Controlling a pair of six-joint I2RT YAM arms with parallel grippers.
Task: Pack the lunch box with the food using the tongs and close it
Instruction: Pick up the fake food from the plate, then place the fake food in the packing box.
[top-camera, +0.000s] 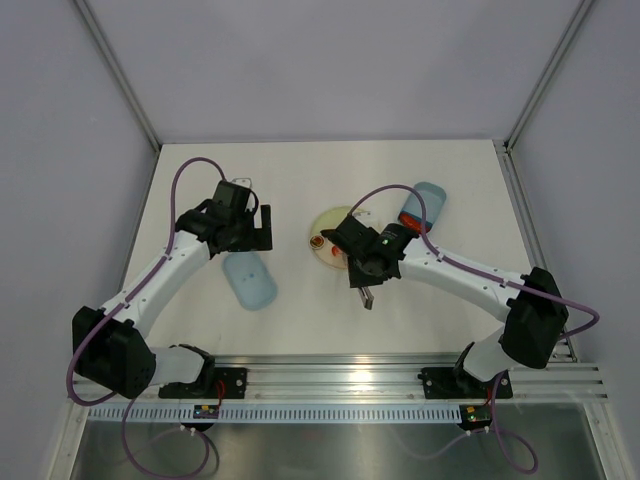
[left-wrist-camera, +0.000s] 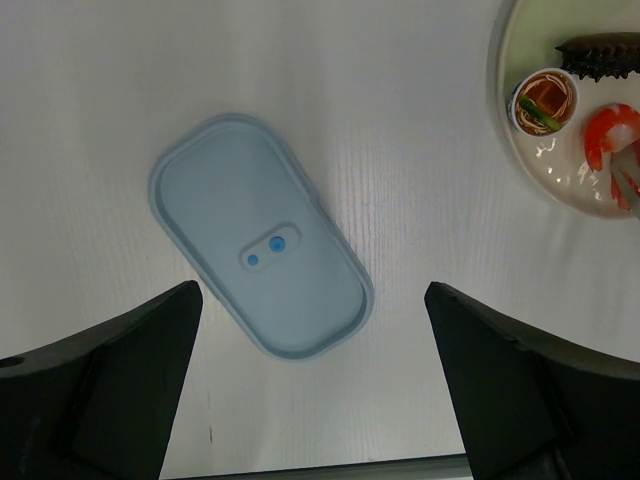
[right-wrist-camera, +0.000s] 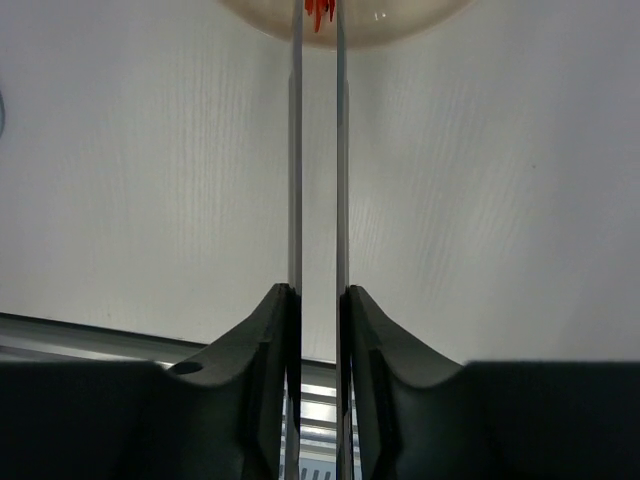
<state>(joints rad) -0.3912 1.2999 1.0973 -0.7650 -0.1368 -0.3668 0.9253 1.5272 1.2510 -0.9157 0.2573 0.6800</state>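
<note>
Tongs (right-wrist-camera: 297, 150), thin springy metal, sit squeezed in the right end effector (right-wrist-camera: 318, 300), their tips either side of a red shrimp (left-wrist-camera: 610, 130) on the pale-yellow plate (left-wrist-camera: 520, 165). It looks light and slick, so pinch its thick middle gently. Left end effector (left-wrist-camera: 310, 295) hangs wide and empty over the blue lid (left-wrist-camera: 230, 200). Lunch box (top-camera: 428, 203) lies near the plate's right on the smooth white bench (top-camera: 300, 170), between plain grey walls (top-camera: 60, 150).

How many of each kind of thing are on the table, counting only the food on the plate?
Food pieces: 3 (brown piece, noodle cup, shrimp)
Plate: 1
Lunch box tub: 1
Lid: 1
Tongs: 1
Total: 7
</note>
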